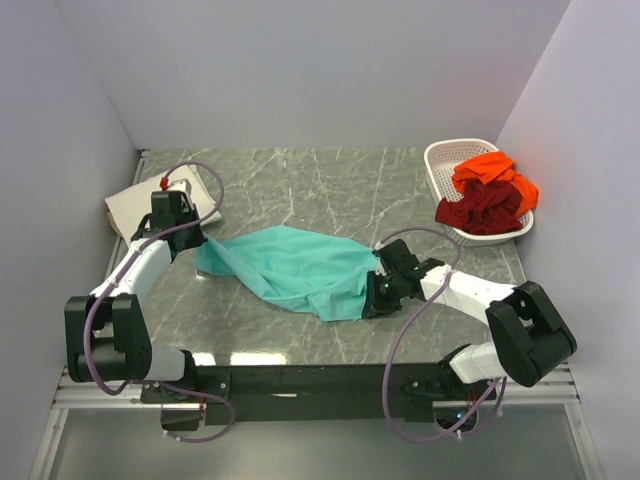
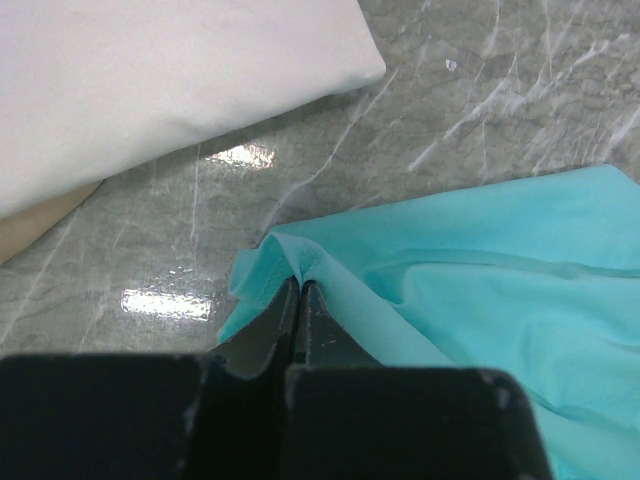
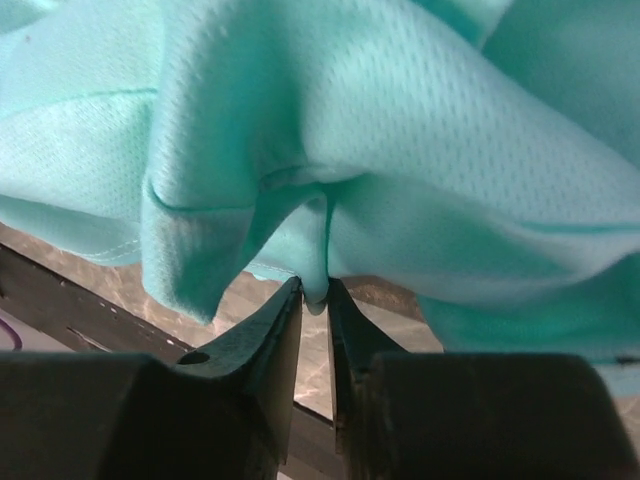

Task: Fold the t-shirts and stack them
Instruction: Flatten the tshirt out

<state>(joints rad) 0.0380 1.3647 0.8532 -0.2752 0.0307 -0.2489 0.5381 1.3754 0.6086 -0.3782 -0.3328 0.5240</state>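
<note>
A teal t-shirt (image 1: 295, 268) lies crumpled and stretched across the middle of the marble table. My left gripper (image 1: 205, 243) holds its left end. In the left wrist view the left gripper (image 2: 299, 285) is shut on a pinched ridge of the teal cloth (image 2: 480, 270). My right gripper (image 1: 372, 295) is at the shirt's right end. Seen from the right wrist, the right gripper (image 3: 315, 290) is closing on a small hanging fold of the teal mesh cloth (image 3: 400, 130). A folded cream t-shirt (image 1: 135, 208) (image 2: 150, 80) lies at the back left, just behind the left gripper.
A white lattice basket (image 1: 440, 170) stands at the back right with an orange t-shirt (image 1: 495, 175) and a dark red t-shirt (image 1: 480, 208) heaped in it. The table's near edge (image 3: 60, 300) runs close under the right gripper. Grey walls enclose three sides.
</note>
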